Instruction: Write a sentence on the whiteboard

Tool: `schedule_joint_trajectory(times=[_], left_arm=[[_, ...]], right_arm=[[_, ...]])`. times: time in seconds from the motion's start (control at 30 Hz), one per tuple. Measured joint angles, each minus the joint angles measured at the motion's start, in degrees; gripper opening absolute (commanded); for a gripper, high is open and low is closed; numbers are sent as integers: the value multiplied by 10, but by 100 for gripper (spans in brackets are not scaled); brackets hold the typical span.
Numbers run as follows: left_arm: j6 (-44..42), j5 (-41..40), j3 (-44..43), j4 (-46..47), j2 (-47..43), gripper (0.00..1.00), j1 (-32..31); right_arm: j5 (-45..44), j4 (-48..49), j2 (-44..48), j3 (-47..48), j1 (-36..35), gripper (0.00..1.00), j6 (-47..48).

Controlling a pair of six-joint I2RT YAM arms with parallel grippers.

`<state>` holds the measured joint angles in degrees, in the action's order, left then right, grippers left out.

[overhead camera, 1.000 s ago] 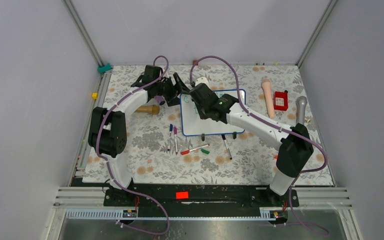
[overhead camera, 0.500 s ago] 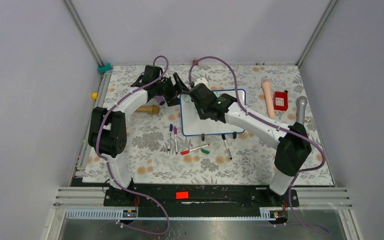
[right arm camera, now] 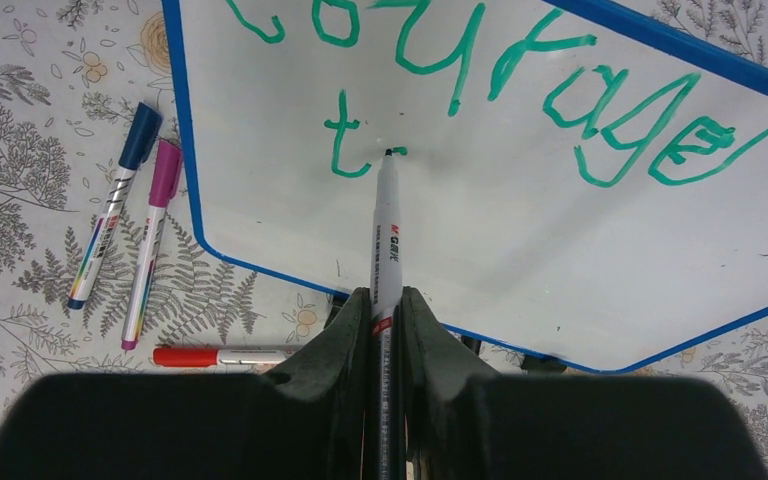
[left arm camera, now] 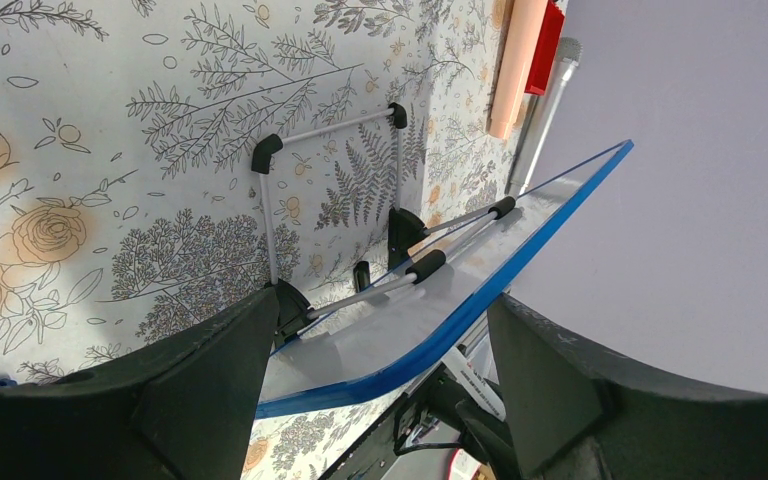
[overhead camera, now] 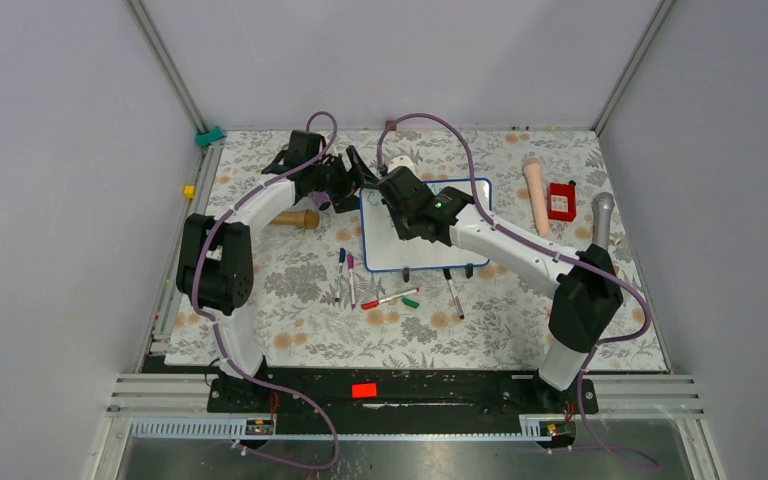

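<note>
The whiteboard [overhead camera: 400, 250] stands tilted on its wire stand in the middle of the floral mat. Green writing, the sentence [right arm camera: 460, 60], reads "courage" on the top line, with a lone "t" [right arm camera: 338, 135] below it. My right gripper [right arm camera: 387, 298] is shut on a white marker [right arm camera: 388, 240], whose tip touches the board just right of the "t". My left gripper [left arm camera: 382, 300] is at the board's far left corner, jaws set wide with the blue-framed corner [left arm camera: 410, 320] between them, seemingly against both fingers. In the top view the two grippers [overhead camera: 358, 178] [overhead camera: 397, 200] sit close together there.
Several loose markers [overhead camera: 380, 295] lie in front of the board, among them a blue one [right arm camera: 120, 200], a pink one [right arm camera: 152, 240] and a red one [right arm camera: 210, 355]. A wooden piece [overhead camera: 298, 218] lies left. A peach cylinder [overhead camera: 536, 192], red box [overhead camera: 561, 201] and grey handle [overhead camera: 602, 218] lie right.
My right arm with the marker has barely moved. The left arm and the board have not moved.
</note>
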<state>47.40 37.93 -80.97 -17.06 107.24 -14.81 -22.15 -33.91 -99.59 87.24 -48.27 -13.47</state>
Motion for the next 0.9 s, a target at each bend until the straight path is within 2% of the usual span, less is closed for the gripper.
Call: schedule_joint_trajectory(times=[0.53,0.9], left_arm=[[-4,0,0,0,0,77,0],[-5,0,0,0,0,78,0]], right_arm=[[21,-14,0,-1,0,0,0],[-7,-31,0,-1,0,0,0]])
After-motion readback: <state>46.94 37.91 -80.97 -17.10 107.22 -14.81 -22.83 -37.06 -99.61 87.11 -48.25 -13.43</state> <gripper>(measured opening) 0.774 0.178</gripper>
